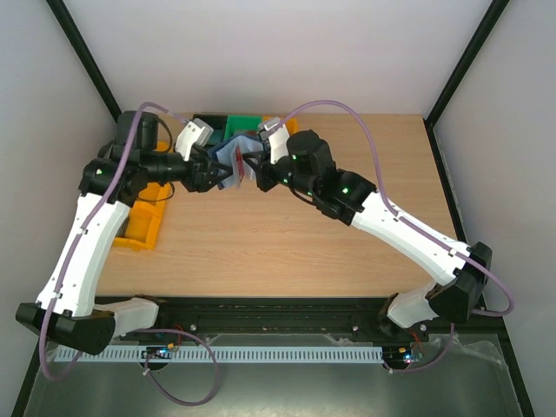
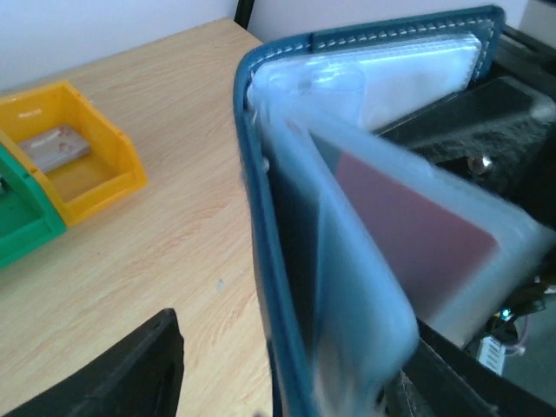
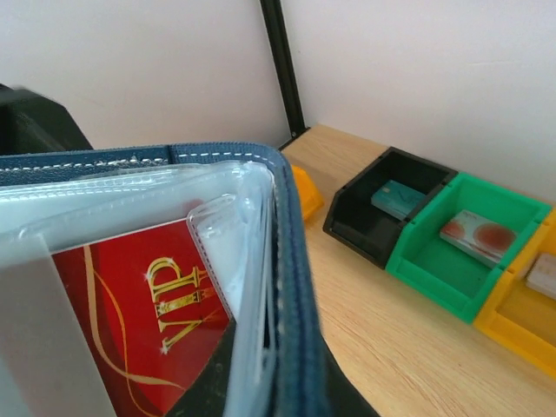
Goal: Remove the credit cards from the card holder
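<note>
The card holder hangs open in the air above the worktop, just in front of the green bin, between the two wrists. It is a navy folding cover with white stitching along its edge. Clear, glossy plastic sleeves fan out inside it, and one red card with gold "VIP" lettering is tucked in a sleeve, the only card visible in the holder. The right jaws are closed together on the holder, though which leaf they pinch cannot be told. The left jaws stand apart, one black finger clear of the cover with bare worktop showing between. From above, the left arm and right arm crowd in and hide parts of the holder's sides. The green bin is an open-topped moulded plastic tray holding one white card with red blotches. A black bin with one teal card touches one side of it, and a yellow bin with one grey card touches the other. A fourth, orange bin lies well apart from the green bin, partly under the left arm. The worktop is pale wood grain.
</note>
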